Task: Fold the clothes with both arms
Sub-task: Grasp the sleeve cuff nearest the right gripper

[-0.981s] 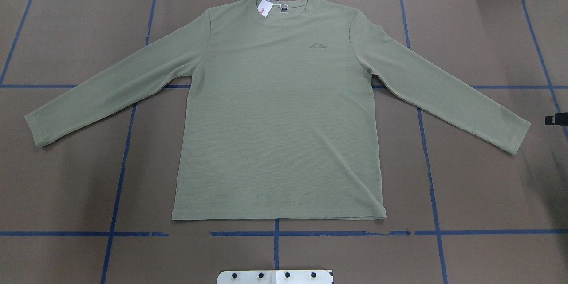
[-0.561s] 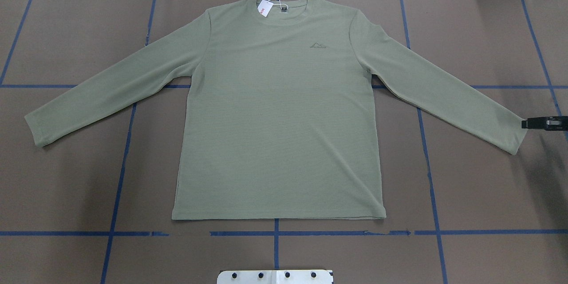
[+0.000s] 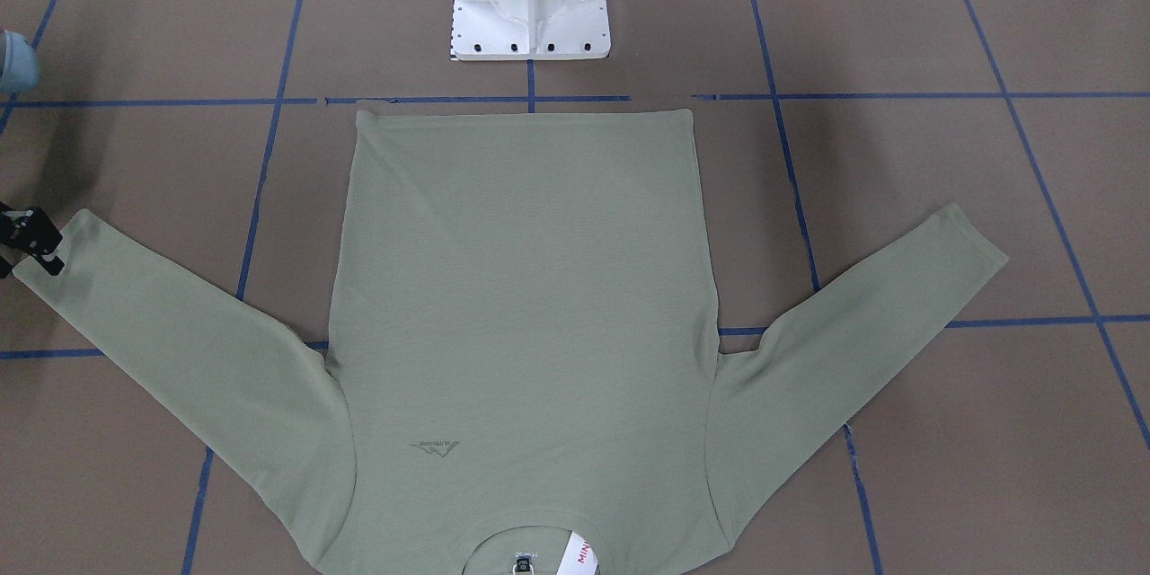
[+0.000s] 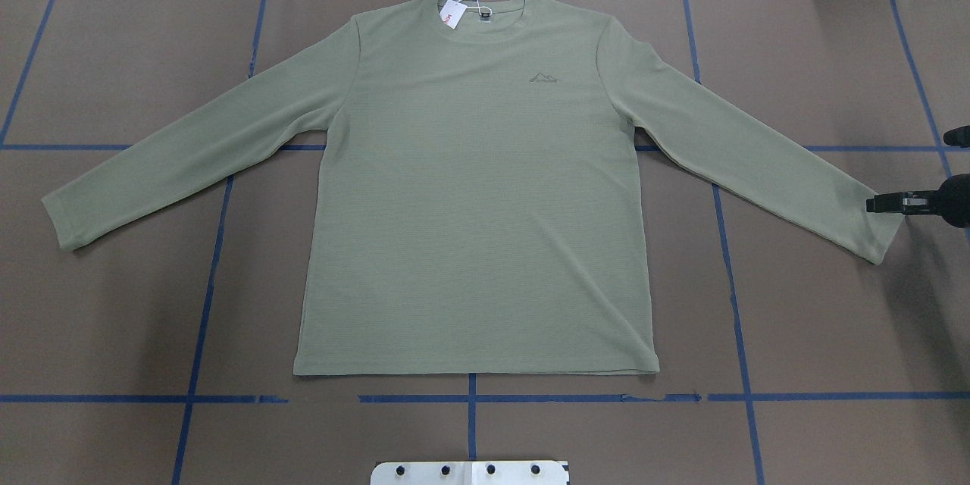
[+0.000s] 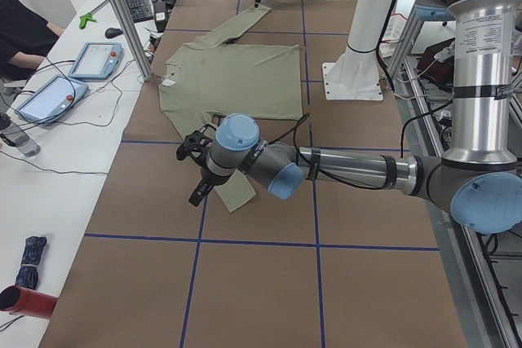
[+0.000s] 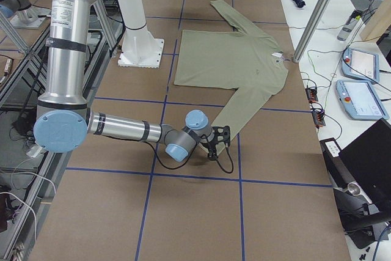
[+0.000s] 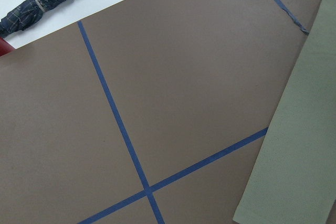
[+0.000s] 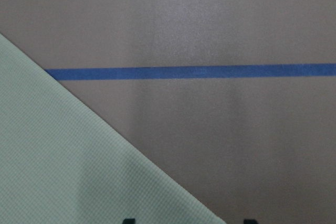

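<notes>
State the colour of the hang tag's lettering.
Red, on the white hang tag; clearest in the exterior front-facing view.

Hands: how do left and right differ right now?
The right hand is at the right cuff; the left hand hangs clear of the left cuff. The right wrist view shows cloth close up, so that hand is low; the left's takes in more table, so it sits higher. Right is open; left's state I cannot tell. Both flank the flat shirt.
</notes>
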Available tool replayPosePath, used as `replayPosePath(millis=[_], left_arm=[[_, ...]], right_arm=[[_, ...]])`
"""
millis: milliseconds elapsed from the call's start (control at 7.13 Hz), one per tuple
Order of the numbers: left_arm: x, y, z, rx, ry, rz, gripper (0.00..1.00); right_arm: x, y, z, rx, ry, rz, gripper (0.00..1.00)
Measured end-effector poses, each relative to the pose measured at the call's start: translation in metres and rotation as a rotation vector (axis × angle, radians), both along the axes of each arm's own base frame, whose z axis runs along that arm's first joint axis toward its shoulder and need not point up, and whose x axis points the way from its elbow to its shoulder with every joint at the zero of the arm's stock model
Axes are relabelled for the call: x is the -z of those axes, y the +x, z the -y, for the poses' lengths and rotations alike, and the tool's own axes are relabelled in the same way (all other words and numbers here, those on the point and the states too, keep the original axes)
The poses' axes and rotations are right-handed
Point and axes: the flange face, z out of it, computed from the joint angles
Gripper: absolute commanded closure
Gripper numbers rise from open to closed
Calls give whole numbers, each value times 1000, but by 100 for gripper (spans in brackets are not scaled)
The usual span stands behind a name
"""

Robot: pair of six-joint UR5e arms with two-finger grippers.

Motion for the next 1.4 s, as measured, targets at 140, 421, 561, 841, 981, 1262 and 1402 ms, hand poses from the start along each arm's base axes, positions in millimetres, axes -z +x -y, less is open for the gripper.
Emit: replayPosePath(millis=[140, 421, 561, 841, 981, 1262, 1402], left_arm=[[0, 0, 0, 0, 0, 0, 0], [0, 0, 0, 0, -1, 0, 0], [0, 0, 0, 0, 0, 0, 0], [0, 0, 0, 0, 0, 0, 0], [0, 0, 0, 0, -1, 0, 0], [-1, 0, 0, 0, -1, 0, 0], [-1, 0, 0, 0, -1, 0, 0]], right_arm=[[-2, 0, 0, 0, -1, -1, 55], [-1, 0, 0, 0, 0, 0, 100], [1, 0, 0, -1, 4, 2, 100], [19, 0, 2, 0, 26, 19, 100], [34, -1, 4, -1, 32, 26, 100], [113, -3, 16, -16, -13, -9, 100], [178, -5, 23, -30, -55, -48, 100]])
